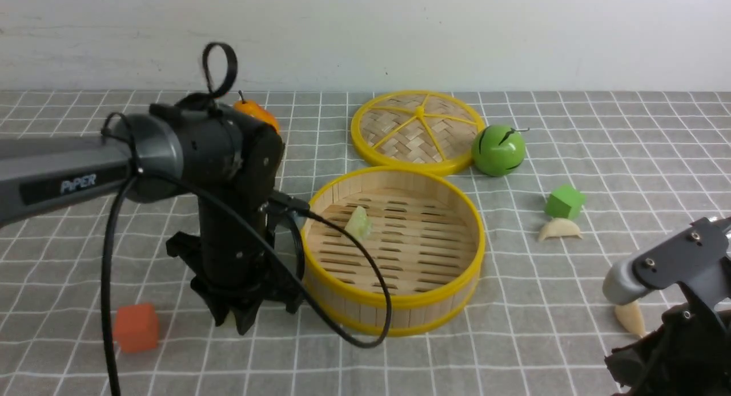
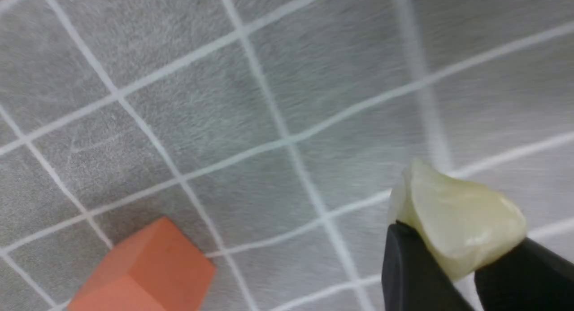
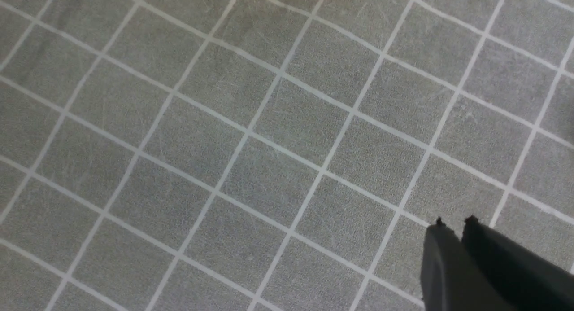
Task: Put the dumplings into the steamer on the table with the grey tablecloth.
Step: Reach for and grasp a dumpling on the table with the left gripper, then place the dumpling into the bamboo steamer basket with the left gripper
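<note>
The grey tablecloth (image 1: 542,327) runs back to a white wall (image 1: 457,30). There is bare cloth in front of the steamer (image 1: 445,310) and at the far right. The steamer sits in the middle. Its flat lid (image 1: 417,130) lies right behind it, and a green toy fruit (image 1: 498,150) touches the lid's right edge. On the right, a green cube (image 1: 564,202) and a cream dumpling (image 1: 559,229) sit just beside each other, apart from the steamer. The other cream dumpling (image 1: 631,318) lies close to the right arm, which partly hides it.

The left arm comes in flat from the left side and bends down at the wrist. The left gripper (image 1: 237,319) points down at the cloth, just beside the steamer's left wall. Its two black fingers pinch a greenish dumpling (image 2: 457,216). I cannot tell if it is touching the cloth. An orange cube (image 1: 136,327) sits near it on the left. A black cable (image 1: 365,344) hangs from the arm and loops across the front of the steamer. An orange toy fruit (image 1: 260,113) peeks out behind the arm.

A second greenish dumpling (image 1: 358,223) lies inside the steamer, on the slats near the back left.

The right gripper (image 3: 454,223) hangs low at the near right corner. Its fingers are almost together, with nothing between them.
</note>
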### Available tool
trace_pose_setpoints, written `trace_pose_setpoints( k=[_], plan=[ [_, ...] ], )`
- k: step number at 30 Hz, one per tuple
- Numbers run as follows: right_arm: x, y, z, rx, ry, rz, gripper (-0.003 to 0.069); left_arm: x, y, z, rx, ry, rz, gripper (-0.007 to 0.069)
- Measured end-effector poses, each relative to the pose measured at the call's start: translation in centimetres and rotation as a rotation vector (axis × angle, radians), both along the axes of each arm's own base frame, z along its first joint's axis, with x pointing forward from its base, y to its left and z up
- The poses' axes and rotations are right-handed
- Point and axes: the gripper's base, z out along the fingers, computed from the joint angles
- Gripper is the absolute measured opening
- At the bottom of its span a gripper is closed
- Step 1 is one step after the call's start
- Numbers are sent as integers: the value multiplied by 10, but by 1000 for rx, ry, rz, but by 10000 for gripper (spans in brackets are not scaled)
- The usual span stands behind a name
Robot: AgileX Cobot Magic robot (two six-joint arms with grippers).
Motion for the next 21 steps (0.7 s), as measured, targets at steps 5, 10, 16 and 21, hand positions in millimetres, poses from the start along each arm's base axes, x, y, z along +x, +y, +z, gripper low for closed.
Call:
trace_pose_setpoints(
  k=[5, 10, 16, 21],
  plan=[
    [1, 0, 0, 3, -7, -1, 70, -2, -18, 66, -279, -158, -7, 184],
    [1, 0, 1, 5, -15, -2, 74, 0, -35, 76, -469, -173, -9, 184],
    [2, 0, 1, 8, -22, -3, 79, 27, -49, 33, -518, -184, 54, 184],
    [2, 0, 1, 9, -24, -3, 87, 40, -55, -13, -477, -124, 81, 199]
  ],
)
